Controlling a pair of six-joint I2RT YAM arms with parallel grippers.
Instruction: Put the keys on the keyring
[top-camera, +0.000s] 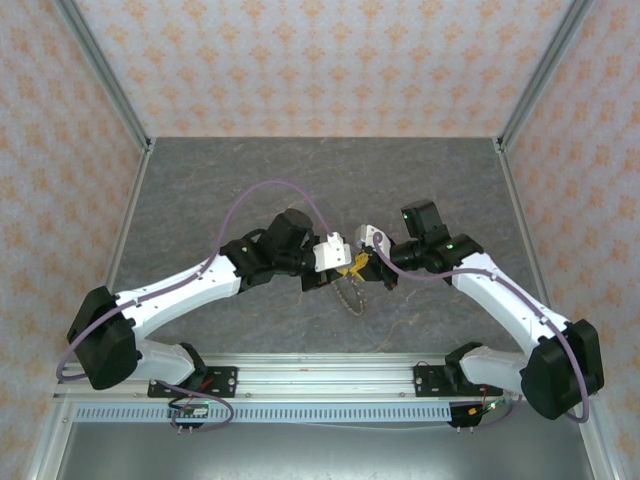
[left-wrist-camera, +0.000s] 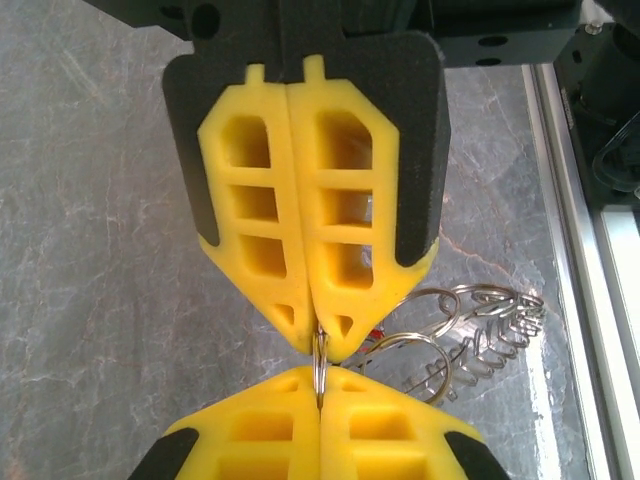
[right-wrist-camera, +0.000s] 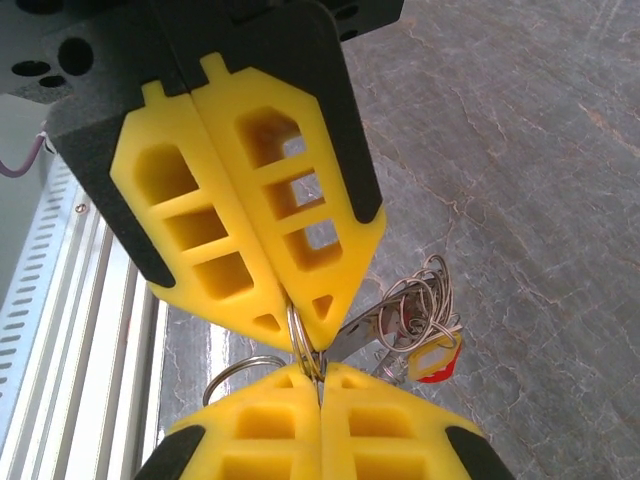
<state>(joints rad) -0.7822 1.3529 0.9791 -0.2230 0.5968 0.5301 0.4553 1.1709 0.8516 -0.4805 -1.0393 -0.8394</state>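
Pinching the keyring (left-wrist-camera: 320, 368) rim, left gripper (left-wrist-camera: 320, 342) and right gripper (right-wrist-camera: 318, 362) both clamp it. I judge it stiff, light and slippery. Keys (right-wrist-camera: 436, 358) dangle at six o'clock.

A grey, marbled stone-look surface (top-camera: 250, 180) takes up the middle of the top view, veined with paler streaks. Three walls enclose it, papered in pale peach with small orange floral motifs: the back wall (top-camera: 320, 60) across the top of the frame, the left wall (top-camera: 50, 150) and the right wall (top-camera: 590, 170) at the sides. Two slanting metal posts, one upper left (top-camera: 105, 70) and one upper right (top-camera: 545, 70), mark the corners. Along the bottom runs a silver aluminium rail (top-camera: 320, 378), with a slotted pale strip (top-camera: 320, 411) just below it. Small circuit boards sit against that strip, lower left (top-camera: 190, 410) and lower right (top-camera: 470, 410).
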